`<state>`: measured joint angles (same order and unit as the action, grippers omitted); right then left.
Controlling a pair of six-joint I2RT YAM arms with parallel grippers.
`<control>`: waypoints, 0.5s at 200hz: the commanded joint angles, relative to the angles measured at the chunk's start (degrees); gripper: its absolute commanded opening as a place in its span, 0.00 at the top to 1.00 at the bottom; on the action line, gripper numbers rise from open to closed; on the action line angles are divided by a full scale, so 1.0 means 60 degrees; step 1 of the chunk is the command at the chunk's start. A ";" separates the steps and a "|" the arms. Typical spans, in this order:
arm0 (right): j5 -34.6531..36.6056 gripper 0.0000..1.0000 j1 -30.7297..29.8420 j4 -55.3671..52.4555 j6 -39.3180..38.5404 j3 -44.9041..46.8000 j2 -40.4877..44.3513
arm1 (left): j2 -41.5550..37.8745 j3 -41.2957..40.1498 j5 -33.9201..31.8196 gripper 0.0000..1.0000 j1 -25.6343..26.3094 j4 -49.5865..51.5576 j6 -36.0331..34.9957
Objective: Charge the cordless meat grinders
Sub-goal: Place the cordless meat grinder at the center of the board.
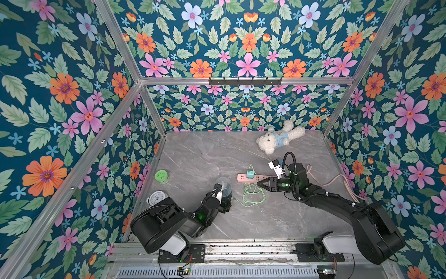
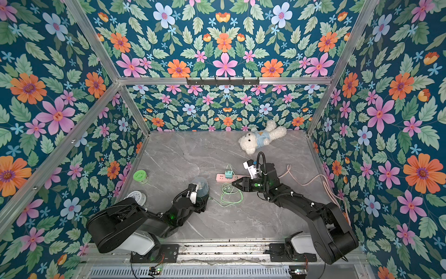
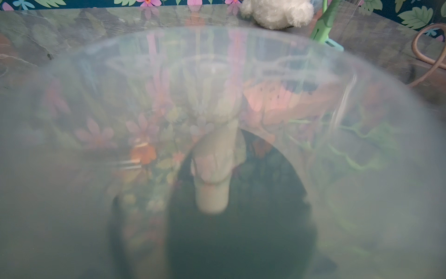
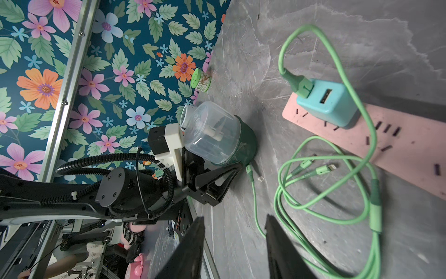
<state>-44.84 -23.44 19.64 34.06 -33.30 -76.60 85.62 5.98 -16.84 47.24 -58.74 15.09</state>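
The grinder [image 1: 224,186] stands upright on the table [image 1: 205,154], a bit left of the middle. It has a clear dome on a dark green base, with a pale part inside. The left gripper [image 1: 226,199] sits low at the base from the near side. Its jaws are wide, one on each side of the base. One finger [image 4: 226,175] touches the base's edge. The other finger is hidden, so I cannot tell if the gripper is squeezing. In the left wrist view the dome fills almost everything.

A green cable [image 1: 253,196] lies in loops just right of the grinder. One end reaches the bottom edge of the base. Another end is stuck in a blue plug [image 1: 250,174], which sits in a pink strip [image 1: 242,177] a little farther back.

The right gripper [image 4: 234,217] hangs over the loops, pointing left. Its jaws are partly apart and hold nothing.

A green jar [image 1: 161,175] stands far left. A clock [image 1: 156,198] is near it. A white bear [image 1: 280,139] lies at the back.
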 commanded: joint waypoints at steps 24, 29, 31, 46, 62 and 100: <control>0.0151 0.53 0.0211 -0.0350 -0.0271 0.0070 0.0224 | -0.0366 -0.0024 0.0262 0.01 -0.0007 -0.0147 0.0273; 0.0163 0.52 0.0237 -0.0371 -0.0279 0.0085 0.0250 | -0.0495 -0.0043 0.0267 0.01 -0.0004 -0.0030 0.0275; 0.0163 0.52 0.0236 -0.0383 -0.0285 0.0086 0.0266 | -0.0566 -0.0055 0.0271 0.01 -0.0007 0.0015 0.0266; 0.0218 0.51 0.0295 -0.0540 -0.0386 0.0086 0.0339 | -0.1006 -0.0099 0.0368 0.01 -0.0005 0.0396 0.0223; 0.0243 0.50 0.0344 -0.0720 -0.0509 0.0035 0.0411 | -0.1594 -0.0211 0.0492 0.01 -0.0007 0.0769 0.0201; 0.0411 0.49 0.0456 -0.1360 -0.0817 -0.0111 0.0695 | -0.4202 -0.0389 0.0595 0.01 -0.0007 0.2488 0.0063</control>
<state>-43.33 -20.97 14.37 31.31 -33.15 -73.47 67.53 4.01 -13.52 47.24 -50.30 16.14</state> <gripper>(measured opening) 0.503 0.993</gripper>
